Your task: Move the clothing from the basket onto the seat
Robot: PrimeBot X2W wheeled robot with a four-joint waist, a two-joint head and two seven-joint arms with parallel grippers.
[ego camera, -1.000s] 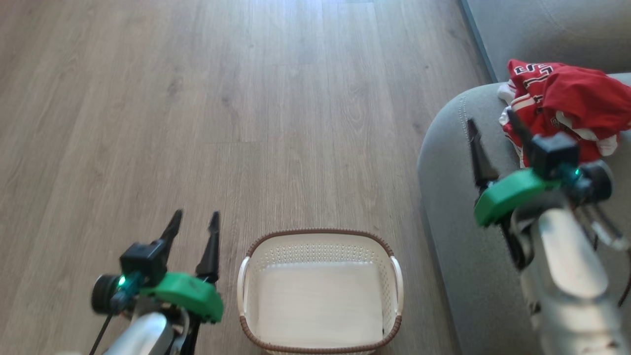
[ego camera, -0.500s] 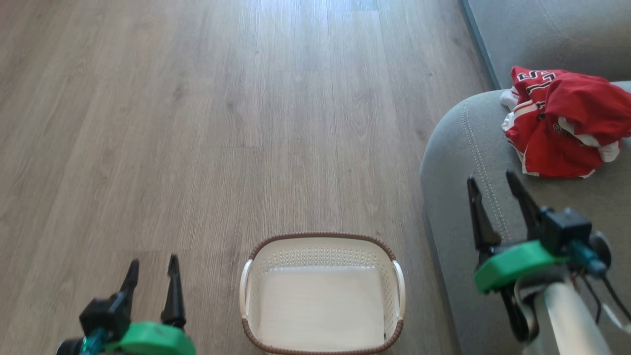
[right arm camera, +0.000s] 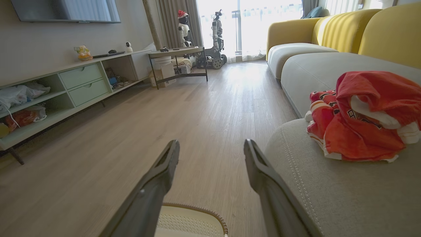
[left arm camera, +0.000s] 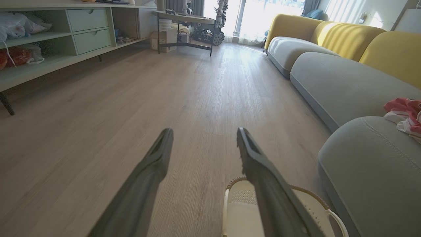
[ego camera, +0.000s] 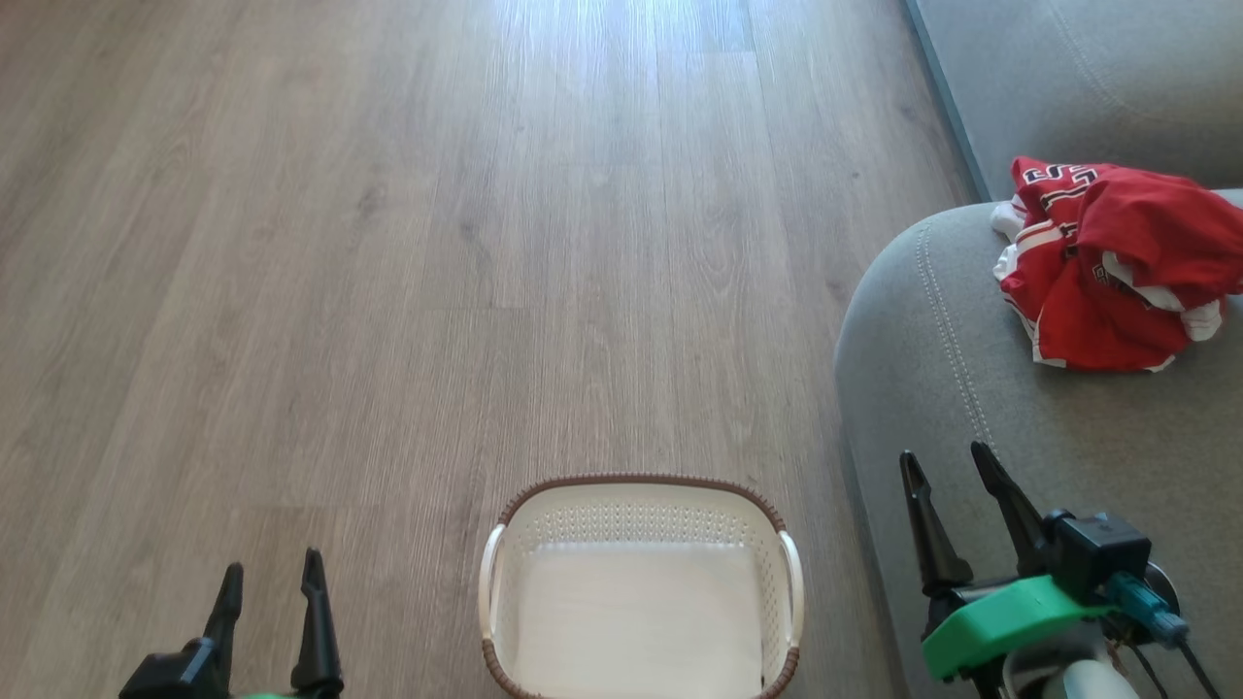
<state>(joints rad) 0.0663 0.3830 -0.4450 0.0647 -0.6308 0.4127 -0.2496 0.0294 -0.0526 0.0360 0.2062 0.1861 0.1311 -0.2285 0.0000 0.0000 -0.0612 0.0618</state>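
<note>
The clothing [ego camera: 1117,272] lies in a crumpled red heap on the seat [ego camera: 971,408], at its far end, close to where the next grey cushion [ego camera: 1068,87] begins. White trim and bits of black-and-white lettering show among the folds. In the right wrist view the heap [right arm camera: 361,125] sits on top of the seat [right arm camera: 329,191], inside the line of pale stitching.

The basket [ego camera: 636,478] stands on the wooden floor [ego camera: 388,291] just beside the seat's rounded edge. Its pale bottom is in plain sight, ringed by the perforated wall and the brown rim.

The right gripper [ego camera: 942,451] is at the lower right of the head view, over the near part of the seat and well apart from the clothing. Its jaws stand wide and hold nothing. Its own wrist view looks along the right gripper [right arm camera: 211,141]: one finger is over the floor and the basket's rim [right arm camera: 197,206], the other over the seat's edge.

The left gripper [ego camera: 272,561] is at the lower left, over bare floor to the left of the basket. Its jaws are also wide and hold nothing. Its wrist view looks along the left gripper [left arm camera: 204,130], with the basket [left arm camera: 227,204] below the right-hand finger.

Farther off are yellow backrests [right arm camera: 342,29] and a low shelf unit [right arm camera: 65,85] with drawers.
</note>
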